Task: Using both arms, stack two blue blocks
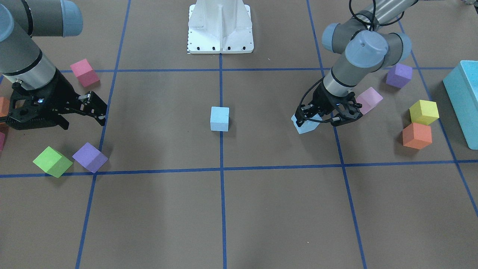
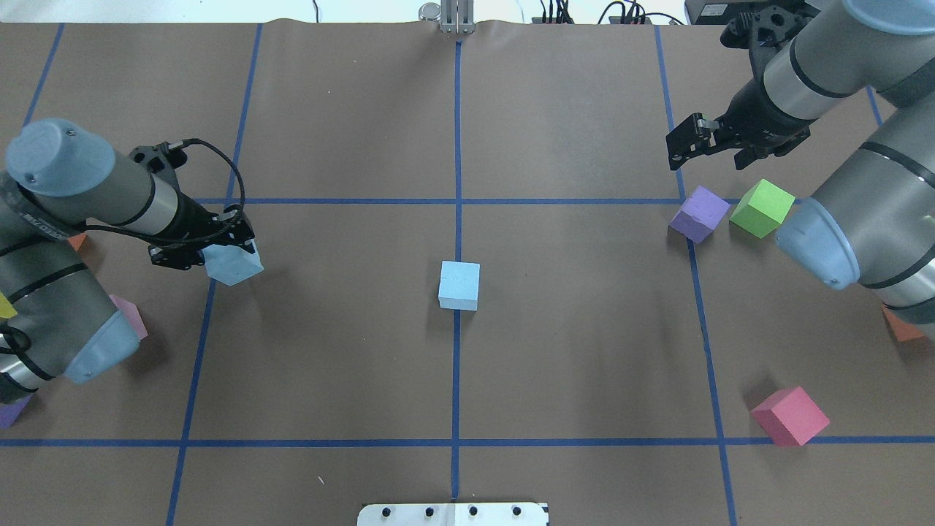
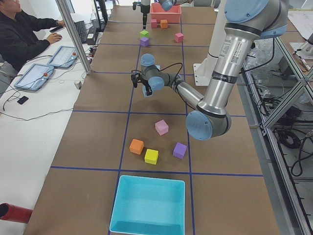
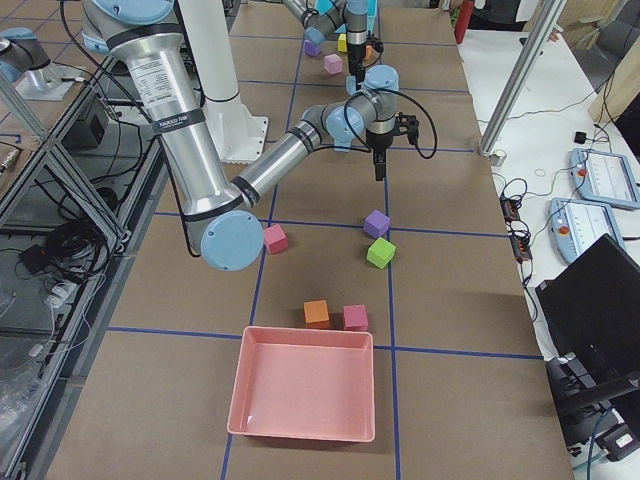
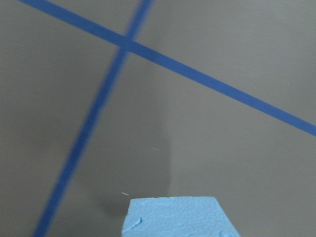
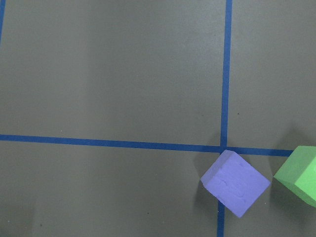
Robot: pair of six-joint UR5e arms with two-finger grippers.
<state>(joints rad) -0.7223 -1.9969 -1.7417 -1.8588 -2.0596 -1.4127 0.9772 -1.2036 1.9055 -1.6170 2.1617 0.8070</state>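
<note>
Pale foam of the held blue block (image 5: 175,217) filled the bottom edge of the left wrist view. Faint raised marks on its face spelled nothing legible, and its shadow fell on the brown paper beyond it. From overhead, the left gripper (image 2: 223,252) was clamped on that block, and the cube jutted past the fingertips toward the table's middle. The second blue block (image 2: 459,286) sat flat on the table, astride the centre blue tape line (image 2: 457,146). It lay between the 2 grippers and well apart from each. The right gripper (image 2: 685,145) hung with its jaws spread and nothing between them. A purple cube (image 2: 700,213) lay near it on the table, low in the right wrist view, with a green cube (image 2: 762,208) just beside the purple one. Dark lettering on the silver tube of the left arm (image 3: 230,46), seen from the left side, was too small to read.
</note>
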